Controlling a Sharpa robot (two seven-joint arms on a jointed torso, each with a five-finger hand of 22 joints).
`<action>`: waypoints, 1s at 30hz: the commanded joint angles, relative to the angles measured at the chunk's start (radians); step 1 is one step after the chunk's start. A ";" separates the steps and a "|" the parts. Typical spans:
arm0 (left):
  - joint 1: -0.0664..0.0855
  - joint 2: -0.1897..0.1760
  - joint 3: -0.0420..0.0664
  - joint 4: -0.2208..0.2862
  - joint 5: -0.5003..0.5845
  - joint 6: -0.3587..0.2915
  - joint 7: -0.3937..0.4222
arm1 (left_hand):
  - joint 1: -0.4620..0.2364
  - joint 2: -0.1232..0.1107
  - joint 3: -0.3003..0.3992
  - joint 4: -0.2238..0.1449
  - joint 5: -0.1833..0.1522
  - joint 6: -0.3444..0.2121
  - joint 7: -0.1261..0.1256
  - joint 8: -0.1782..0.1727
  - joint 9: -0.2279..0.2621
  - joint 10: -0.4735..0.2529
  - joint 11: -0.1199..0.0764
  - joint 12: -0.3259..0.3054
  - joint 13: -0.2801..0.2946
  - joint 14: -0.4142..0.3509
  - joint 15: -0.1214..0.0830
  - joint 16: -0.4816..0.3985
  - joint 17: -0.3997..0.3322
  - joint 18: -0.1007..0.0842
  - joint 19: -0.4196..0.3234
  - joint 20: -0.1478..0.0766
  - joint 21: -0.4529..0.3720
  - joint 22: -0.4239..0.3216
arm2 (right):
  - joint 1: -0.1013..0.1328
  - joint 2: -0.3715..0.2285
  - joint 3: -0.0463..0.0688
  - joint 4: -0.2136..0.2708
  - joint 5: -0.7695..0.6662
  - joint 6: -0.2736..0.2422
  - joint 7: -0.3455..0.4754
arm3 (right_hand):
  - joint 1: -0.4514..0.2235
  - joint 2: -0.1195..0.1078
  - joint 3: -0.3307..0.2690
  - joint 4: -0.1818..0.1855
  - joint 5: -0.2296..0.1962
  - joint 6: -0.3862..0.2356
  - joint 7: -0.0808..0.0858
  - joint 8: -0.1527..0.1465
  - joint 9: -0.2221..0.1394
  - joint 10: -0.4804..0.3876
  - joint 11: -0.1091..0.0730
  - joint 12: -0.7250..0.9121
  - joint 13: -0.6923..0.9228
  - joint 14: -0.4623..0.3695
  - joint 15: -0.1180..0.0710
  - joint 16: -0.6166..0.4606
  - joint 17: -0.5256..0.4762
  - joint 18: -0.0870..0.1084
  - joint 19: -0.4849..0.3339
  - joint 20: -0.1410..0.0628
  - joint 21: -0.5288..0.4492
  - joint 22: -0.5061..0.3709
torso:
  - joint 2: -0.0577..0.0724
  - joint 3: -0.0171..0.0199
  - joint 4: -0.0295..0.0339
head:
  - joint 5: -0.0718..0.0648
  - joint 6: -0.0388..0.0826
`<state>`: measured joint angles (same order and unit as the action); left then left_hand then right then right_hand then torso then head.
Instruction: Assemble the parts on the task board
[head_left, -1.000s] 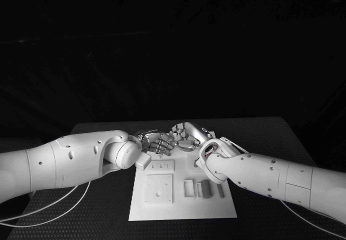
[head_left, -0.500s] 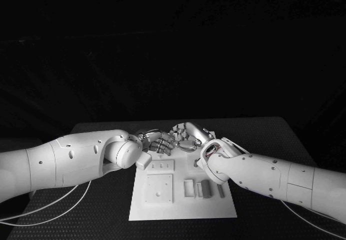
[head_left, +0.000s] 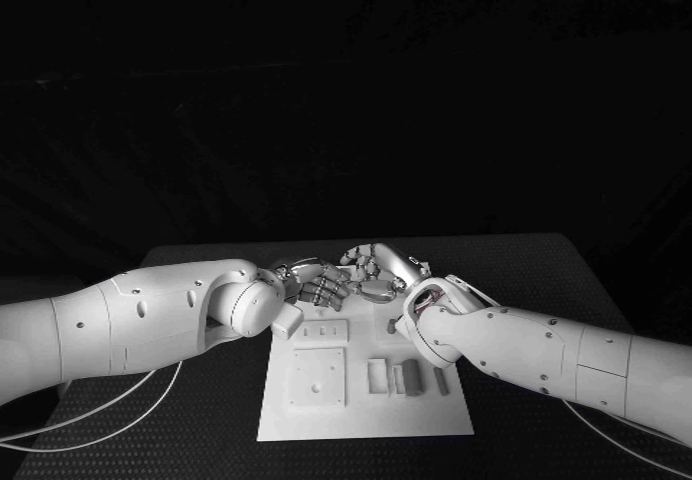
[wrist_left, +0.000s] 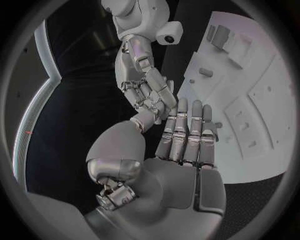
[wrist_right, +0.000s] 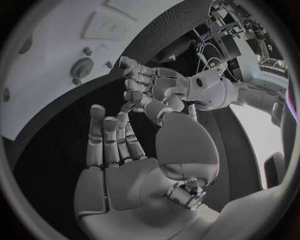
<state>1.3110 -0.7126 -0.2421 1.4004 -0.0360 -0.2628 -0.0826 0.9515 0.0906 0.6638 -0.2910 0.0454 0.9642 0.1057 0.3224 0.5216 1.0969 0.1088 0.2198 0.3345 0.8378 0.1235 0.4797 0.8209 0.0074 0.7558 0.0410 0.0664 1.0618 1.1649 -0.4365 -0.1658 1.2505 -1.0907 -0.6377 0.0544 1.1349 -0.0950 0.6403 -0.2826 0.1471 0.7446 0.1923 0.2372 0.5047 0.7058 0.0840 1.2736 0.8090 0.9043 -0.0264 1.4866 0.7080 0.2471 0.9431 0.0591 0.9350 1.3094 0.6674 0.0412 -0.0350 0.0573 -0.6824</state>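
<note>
The white task board (head_left: 361, 420) lies lengthwise in the middle of the table. It carries a square plate (head_left: 317, 378) and small upright parts (head_left: 407, 375). My left hand (head_left: 320, 287) and right hand (head_left: 378, 268) meet fingertip to fingertip just over the board's far end. In the left wrist view my left hand (wrist_left: 181, 150) has straight fingers lying together, and its thumb touches the fingertips of the right hand (wrist_left: 147, 95). In the right wrist view my right hand (wrist_right: 119, 150) has its thumb against the fingers of the left hand (wrist_right: 147, 87). I can make out no part between them.
The board (wrist_left: 250, 100) shows raised blocks (wrist_left: 222, 37) and a small peg (wrist_left: 206, 72). A round part (wrist_right: 81, 66) sits on the board (wrist_right: 56, 100). Black table surface (head_left: 548, 270) lies on both sides of the board. White cables (head_left: 101, 415) trail at the near left.
Both hands stay at the board's far end. Their fingers have shifted only slightly where they meet.
</note>
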 joint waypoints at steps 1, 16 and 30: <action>0.001 -0.001 0.001 0.001 -0.004 0.017 0.018 | 0.009 -0.002 0.007 -0.002 0.004 0.007 0.000 0.003 0.002 -0.006 -0.001 0.003 0.001 -0.007 0.002 -0.002 -0.001 -0.007 -0.009 0.001 -0.001 -0.001 | -0.001 -0.003 0.000 -0.001 0.007 0.004 0.022 | -0.001 0.004 -0.006 -0.002 0.001 0.030 0.005 0.016 0.000 -0.003 0.006 0.002 0.001 0.000 0.010 0.002 -0.001 0.015 0.001 0.004 -0.005 0.016 | 0.000 0.0002 -0.0004 | 0.001 0.000; 0.001 -0.003 0.001 -0.001 -0.004 0.017 0.019 | 0.010 -0.002 0.007 -0.002 0.004 0.007 -0.001 0.003 0.002 -0.006 -0.001 0.003 0.002 -0.007 0.002 -0.002 -0.001 -0.007 -0.010 0.001 -0.001 -0.002 | -0.002 -0.013 0.000 0.005 0.022 -0.002 0.046 | -0.005 0.030 -0.003 0.000 0.001 0.096 -0.010 0.056 0.008 0.008 -0.006 0.007 -0.001 0.006 0.001 0.005 -0.003 0.015 0.008 0.002 0.001 0.017 | 0.000 0.0002 0.0002 | 0.000 -0.002; 0.001 -0.002 0.001 0.003 -0.012 0.032 0.017 | 0.012 -0.002 0.008 -0.002 0.004 0.007 -0.001 0.003 0.001 -0.006 -0.001 0.004 0.002 -0.008 0.001 -0.002 -0.001 -0.007 -0.011 0.002 -0.001 -0.002 | -0.002 -0.004 0.000 0.002 0.026 0.003 0.045 | -0.012 0.030 -0.006 0.000 0.000 0.097 -0.012 0.058 0.007 0.011 -0.009 0.007 -0.003 0.008 -0.003 0.006 -0.004 0.015 0.010 0.001 0.002 0.016 | 0.000 -0.0003 0.0004 | -0.001 -0.002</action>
<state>1.3108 -0.7170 -0.2425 1.3983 -0.0383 -0.2559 -0.0793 0.9514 0.0905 0.6665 -0.2939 0.0431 0.9644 0.1055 0.3223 0.5212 1.0969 0.1088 0.2198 0.3351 0.8378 0.1235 0.4797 0.8209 0.0073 0.7522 0.0446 0.0664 1.0611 1.1634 -0.4446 -0.1658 1.2505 -1.0628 -0.6393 0.0836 1.1282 -0.0670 0.6404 -0.2827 0.1471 0.8373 0.1818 0.2932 0.5121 0.7133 0.0766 1.2768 0.8078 0.9114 -0.0221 1.4866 0.7058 0.2557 0.9468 0.0630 0.9352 1.3094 0.6674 0.0411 -0.0348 0.0570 -0.6845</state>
